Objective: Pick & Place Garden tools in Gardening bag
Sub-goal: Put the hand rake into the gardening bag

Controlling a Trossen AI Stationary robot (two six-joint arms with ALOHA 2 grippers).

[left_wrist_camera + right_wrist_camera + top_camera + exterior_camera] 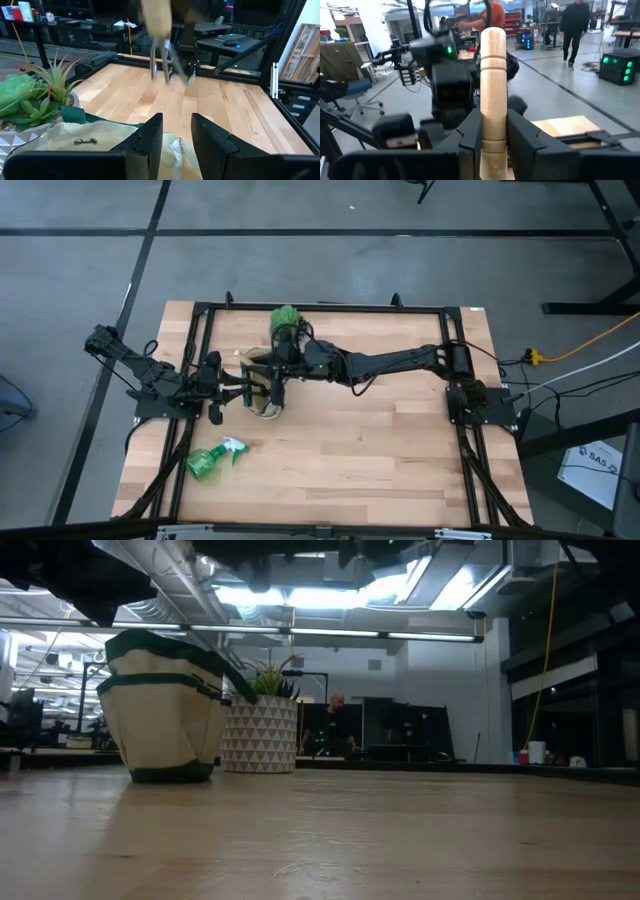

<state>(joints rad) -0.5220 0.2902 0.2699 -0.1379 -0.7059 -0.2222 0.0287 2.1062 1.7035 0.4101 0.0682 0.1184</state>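
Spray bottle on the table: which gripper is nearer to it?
Left. The left gripper is at the gardening bag's rim, just up-table from the spray bottle. The right gripper, holding a wooden-handled tool, is over the bag's far side.

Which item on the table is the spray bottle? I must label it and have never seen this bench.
Start at the cream gardening bag near the table's left-centre, where both arms meet. Go from there toward the front-left corner: the spray bottle lies alone on bare wood. It is the only translucent green thing there; the potted plant stands behind the bag.
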